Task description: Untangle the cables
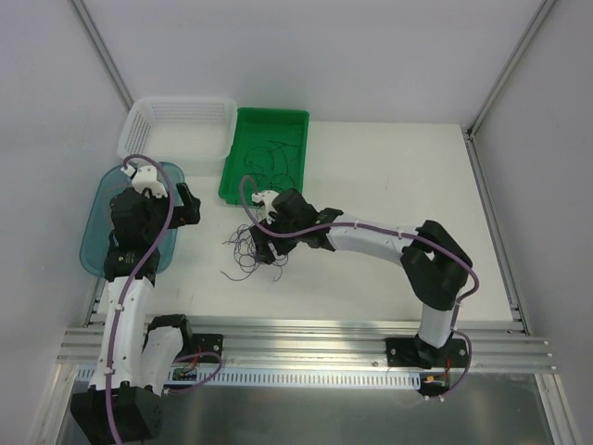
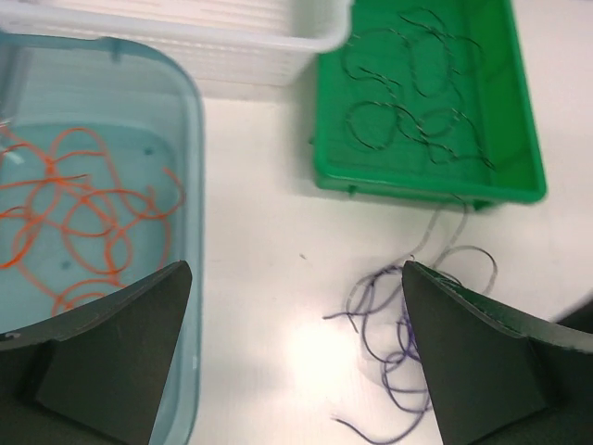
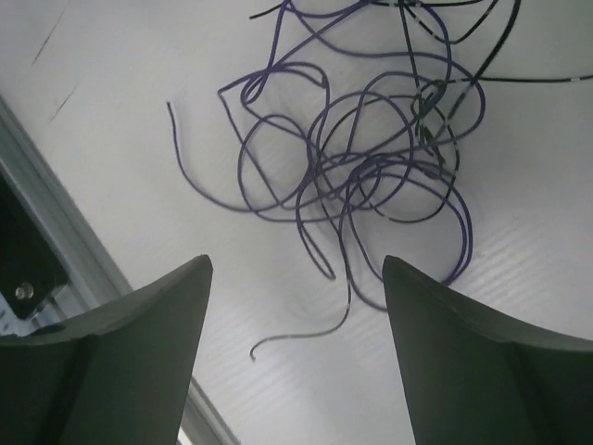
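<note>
A loose tangle of purple and black cables [image 1: 246, 252] lies on the white table in front of the green tray [image 1: 230, 174]. My right gripper [image 1: 265, 243] hovers just above the tangle [image 3: 361, 158], open, with only one stray cable end between its fingers [image 3: 296, 261]. Several black cables [image 2: 417, 102] lie in the green tray [image 2: 417, 190]. Orange cables [image 2: 83, 213] lie in the blue tub [image 2: 190, 111]. My left gripper [image 1: 188, 208] is over the tub's right edge, open and empty [image 2: 296, 271], with the purple tangle [image 2: 394, 338] beside its right finger.
A white slatted basket [image 1: 176, 125] stands behind the blue tub [image 1: 93, 236] and left of the green tray. An aluminium rail [image 1: 306, 338] runs along the near table edge, close to the tangle in the right wrist view [image 3: 56, 222]. Enclosure walls stand on both sides.
</note>
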Action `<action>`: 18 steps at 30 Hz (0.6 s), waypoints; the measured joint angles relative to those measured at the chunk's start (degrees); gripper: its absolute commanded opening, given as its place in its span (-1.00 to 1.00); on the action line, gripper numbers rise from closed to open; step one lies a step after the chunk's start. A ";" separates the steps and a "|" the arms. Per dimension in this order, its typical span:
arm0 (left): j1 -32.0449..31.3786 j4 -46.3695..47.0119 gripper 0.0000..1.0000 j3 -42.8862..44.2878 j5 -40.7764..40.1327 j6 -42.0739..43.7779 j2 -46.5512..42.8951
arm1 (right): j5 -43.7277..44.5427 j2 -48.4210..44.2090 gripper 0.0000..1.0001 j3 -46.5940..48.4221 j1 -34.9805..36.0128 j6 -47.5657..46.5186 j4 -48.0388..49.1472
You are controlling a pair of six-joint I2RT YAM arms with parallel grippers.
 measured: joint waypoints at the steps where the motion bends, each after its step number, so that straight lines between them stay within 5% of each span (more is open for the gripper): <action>1: -1.18 0.02 0.98 -0.31 1.03 0.26 0.02 | 0.44 1.86 0.51 0.90 0.35 0.59 0.59; 6: -4.26 0.15 0.98 -1.88 3.78 1.46 0.09 | 1.95 11.08 0.27 6.40 0.57 2.40 -0.96; 13: -4.68 1.29 0.98 -2.14 8.33 1.16 1.70 | 2.01 14.56 -0.90 9.51 0.81 3.04 -7.21; 18: -5.73 2.08 0.99 -2.12 12.39 0.39 5.09 | 2.08 10.99 -0.99 6.29 0.81 1.42 -13.03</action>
